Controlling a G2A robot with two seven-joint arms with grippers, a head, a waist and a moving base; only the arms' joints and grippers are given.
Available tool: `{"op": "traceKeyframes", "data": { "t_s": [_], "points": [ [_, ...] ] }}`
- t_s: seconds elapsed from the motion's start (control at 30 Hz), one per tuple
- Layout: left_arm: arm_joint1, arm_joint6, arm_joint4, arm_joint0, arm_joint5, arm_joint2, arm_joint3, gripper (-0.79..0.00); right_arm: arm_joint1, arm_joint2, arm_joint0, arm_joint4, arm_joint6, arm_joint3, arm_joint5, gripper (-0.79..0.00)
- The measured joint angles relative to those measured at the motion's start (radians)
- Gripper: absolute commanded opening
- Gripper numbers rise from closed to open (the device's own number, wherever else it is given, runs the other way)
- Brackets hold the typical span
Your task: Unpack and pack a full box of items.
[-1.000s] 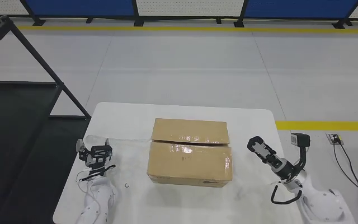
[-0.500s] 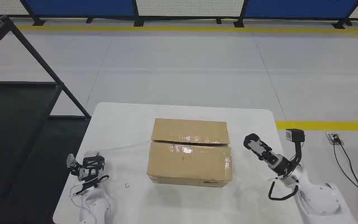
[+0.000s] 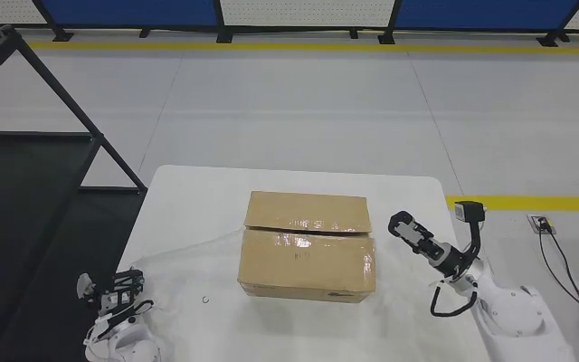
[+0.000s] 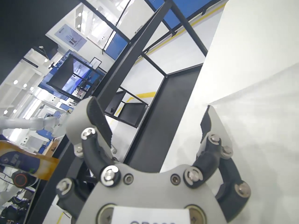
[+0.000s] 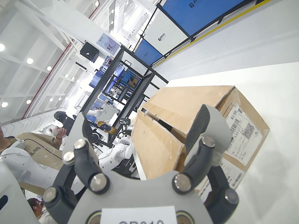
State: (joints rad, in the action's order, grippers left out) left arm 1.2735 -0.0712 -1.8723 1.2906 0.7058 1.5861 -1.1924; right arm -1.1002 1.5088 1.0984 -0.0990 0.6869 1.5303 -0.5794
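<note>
Box (image 3: pixel 307 246): lay closed, unpacking unstarted.
Right gripper (image 3: pixel 403 225): spread, at box's three o'clock.
Left gripper (image 3: pixel 110 287): spread, empty.
Next: probably lifting a flap (image 3: pixel 308 212).

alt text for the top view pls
A closed brown cardboard box sits in the middle of a white table. The open right gripper hangs beside the box's right side, apart from it; the open left gripper is at the table's near left corner.

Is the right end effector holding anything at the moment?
No, the right end effector is open with nothing between its fingers, and the cardboard box sits on the table beyond it.
</note>
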Motion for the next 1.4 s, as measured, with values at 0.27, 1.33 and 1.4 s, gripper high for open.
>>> {"op": "traceKeyframes", "data": {
  "t_s": [0.27,1.33,1.4],
  "points": [
    [0.005,-0.016,0.026,0.052,-0.014,0.022,-0.06,0.0,0.002,-0.016,-0.023,-0.003,0.009,-0.016,-0.003,0.0],
    [-0.001,-0.158,0.191,0.299,-0.473,0.06,-0.653,0.0,0.037,-0.013,-0.07,-0.096,0.323,-0.054,0.067,0.0],
    [-0.002,-0.099,0.238,0.293,-0.538,0.062,-0.684,0.0,0.04,-0.011,-0.068,-0.103,0.34,-0.067,0.067,0.0]
  ]
}}
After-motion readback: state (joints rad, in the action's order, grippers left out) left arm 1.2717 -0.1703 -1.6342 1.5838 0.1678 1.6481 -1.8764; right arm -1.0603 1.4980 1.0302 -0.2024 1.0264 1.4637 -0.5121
